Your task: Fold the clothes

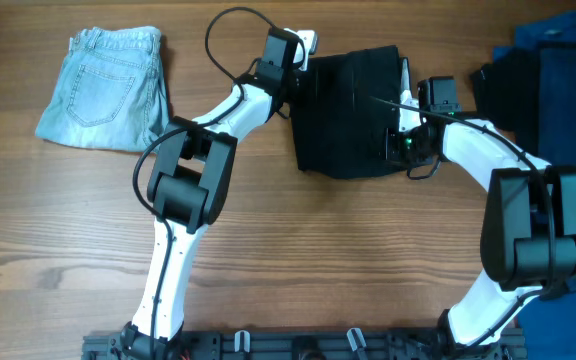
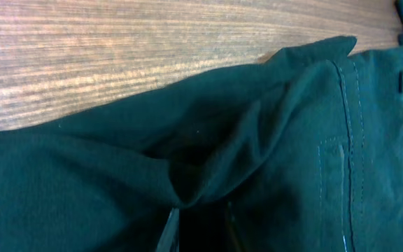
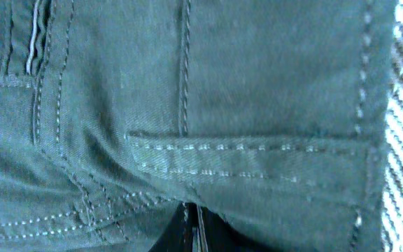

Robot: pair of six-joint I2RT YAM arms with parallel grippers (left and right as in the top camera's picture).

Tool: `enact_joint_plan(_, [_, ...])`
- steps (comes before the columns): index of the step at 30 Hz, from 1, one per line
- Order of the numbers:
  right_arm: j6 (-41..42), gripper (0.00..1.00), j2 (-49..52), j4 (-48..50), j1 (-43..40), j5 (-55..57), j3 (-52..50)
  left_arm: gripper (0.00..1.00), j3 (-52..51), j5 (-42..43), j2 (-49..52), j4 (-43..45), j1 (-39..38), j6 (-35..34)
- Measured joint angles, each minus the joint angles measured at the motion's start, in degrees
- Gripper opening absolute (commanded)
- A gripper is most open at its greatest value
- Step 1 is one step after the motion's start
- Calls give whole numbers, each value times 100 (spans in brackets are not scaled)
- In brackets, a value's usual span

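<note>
Left arm stretched out, my left fingers [image 1: 304, 50] are part open at the far-left corner of the black garment [image 1: 348, 110] lying mid worktop [image 1: 268, 230], right arm bent in, right fingers [image 1: 400, 105] clamped on its right edge.

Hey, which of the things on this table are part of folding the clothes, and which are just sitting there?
Part of the job:
- black garment, pinched by the right fingers
- denim shorts
- dark clothes pile at the right edge

Just there:
- wooden table
- black rail along the near edge
</note>
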Motion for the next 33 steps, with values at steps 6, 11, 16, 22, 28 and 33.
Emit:
enact_joint_plan(6, [-118, 4, -1364, -728, 17, -39, 164, 14, -2, -15, 7, 483, 33, 0])
enact_joint_plan(11, [-160, 4, -2470, -190, -13, -15, 501, 16, -2, -20, -133, 767, -11, -2])
enact_joint_plan(16, [-162, 4, -1429, 142, -15, 380, 468, 16, -2, -17, -367, 852, -72, 0])
enact_joint_plan(22, [-61, 4, 358, 295, -170, 621, 590, 16, -2, -20, -369, 748, -70, 0])
enact_joint_plan(28, [-26, 4, 463, 114, -238, 431, 765, 13, -2, -179, -369, 562, -70, 55])
enact_joint_plan(33, [-52, 4, -85, 232, -234, 479, 962, 12, -2, -256, -496, 284, -70, 177])
